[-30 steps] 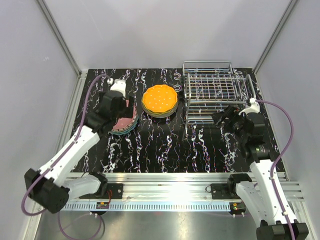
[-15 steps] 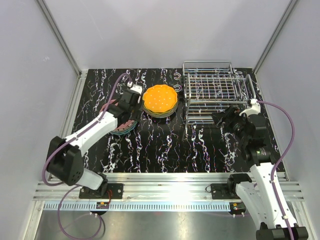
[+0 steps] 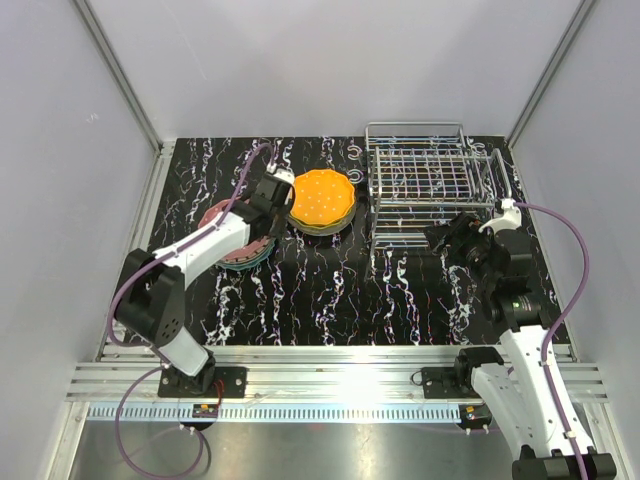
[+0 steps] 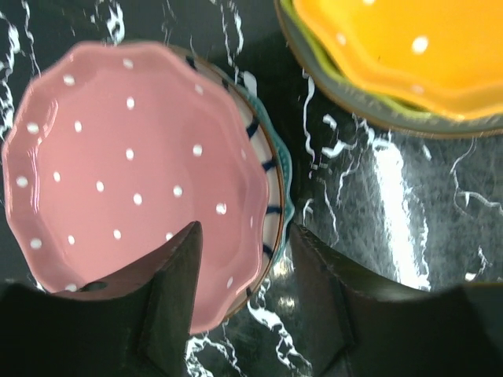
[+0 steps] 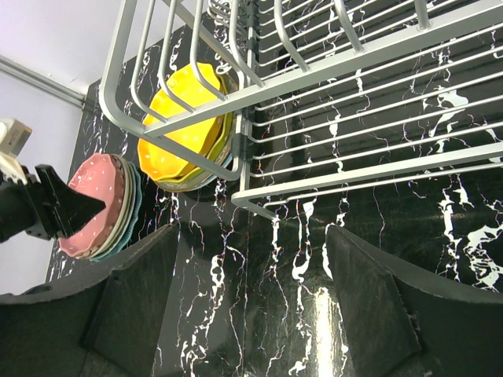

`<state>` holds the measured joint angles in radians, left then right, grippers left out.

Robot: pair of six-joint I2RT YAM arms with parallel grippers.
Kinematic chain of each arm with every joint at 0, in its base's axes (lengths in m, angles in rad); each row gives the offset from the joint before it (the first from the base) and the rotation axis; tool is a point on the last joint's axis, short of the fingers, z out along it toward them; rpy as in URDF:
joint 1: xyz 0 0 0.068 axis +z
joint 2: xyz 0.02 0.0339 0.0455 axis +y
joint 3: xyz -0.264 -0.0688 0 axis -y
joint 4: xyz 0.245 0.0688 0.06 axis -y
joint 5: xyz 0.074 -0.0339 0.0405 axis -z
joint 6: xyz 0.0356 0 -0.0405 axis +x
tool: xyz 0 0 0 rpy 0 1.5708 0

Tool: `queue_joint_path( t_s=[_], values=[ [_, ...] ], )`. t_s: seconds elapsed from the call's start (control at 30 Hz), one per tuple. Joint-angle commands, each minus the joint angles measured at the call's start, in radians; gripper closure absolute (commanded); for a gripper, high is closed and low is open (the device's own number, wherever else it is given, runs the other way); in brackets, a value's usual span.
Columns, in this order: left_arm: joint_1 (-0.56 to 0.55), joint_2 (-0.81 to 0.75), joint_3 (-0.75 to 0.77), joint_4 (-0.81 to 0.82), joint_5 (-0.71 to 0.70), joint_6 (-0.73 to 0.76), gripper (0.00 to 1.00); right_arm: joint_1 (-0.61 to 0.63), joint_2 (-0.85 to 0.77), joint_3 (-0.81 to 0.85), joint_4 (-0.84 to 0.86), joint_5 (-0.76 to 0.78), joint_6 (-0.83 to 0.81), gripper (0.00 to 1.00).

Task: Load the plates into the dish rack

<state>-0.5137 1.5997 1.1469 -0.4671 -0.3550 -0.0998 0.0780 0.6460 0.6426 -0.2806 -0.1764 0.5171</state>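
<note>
The dish rack (image 3: 430, 180) held no plates, so all the loading seemed left to do. Left of it, the orange-topped stack (image 3: 320, 198) and the pink plate (image 4: 134, 173) atop its stack lay flat. The left gripper (image 4: 247, 236), jaws apart, straddled the pink plate's rim; the right gripper (image 5: 251, 232) hung spread and empty by the rack.

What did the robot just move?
The left hand swung right across the stack topped by the pink dotted round plate, toward the orange dotted plate; its fingers now sit astride the pink plate's rim, not gripping yet. The right hand, plates and chrome wire dish rack stayed put.
</note>
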Motion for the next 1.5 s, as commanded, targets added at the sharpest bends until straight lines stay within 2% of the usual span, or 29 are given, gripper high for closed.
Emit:
queue_joint_path(
  t_s=[0.0, 0.4, 0.67, 1.0, 1.2, 1.47],
  values=[
    [-0.003, 0.028, 0.077, 0.036, 0.002, 0.011, 0.50, 0.005, -0.012, -0.004, 0.050, 0.011, -0.003, 0.17],
    [0.003, 0.082, 0.045, 0.068, 0.004, 0.035, 0.53, 0.006, -0.008, -0.008, 0.054, 0.012, -0.008, 0.16],
    [0.012, 0.092, 0.034, 0.053, -0.022, 0.023, 0.62, 0.006, -0.005, -0.009, 0.055, 0.012, -0.008, 0.16],
    [0.023, 0.103, -0.003, 0.056, -0.035, 0.014, 0.62, 0.006, -0.005, -0.011, 0.054, 0.014, -0.008, 0.15],
    [0.029, 0.134, 0.007, 0.041, -0.039, 0.017, 0.69, 0.006, -0.008, -0.012, 0.050, 0.015, -0.006, 0.15],
    [0.038, 0.154, 0.010, 0.045, -0.007, 0.012, 0.66, 0.005, -0.009, -0.012, 0.050, 0.014, -0.006, 0.15]
  ],
)
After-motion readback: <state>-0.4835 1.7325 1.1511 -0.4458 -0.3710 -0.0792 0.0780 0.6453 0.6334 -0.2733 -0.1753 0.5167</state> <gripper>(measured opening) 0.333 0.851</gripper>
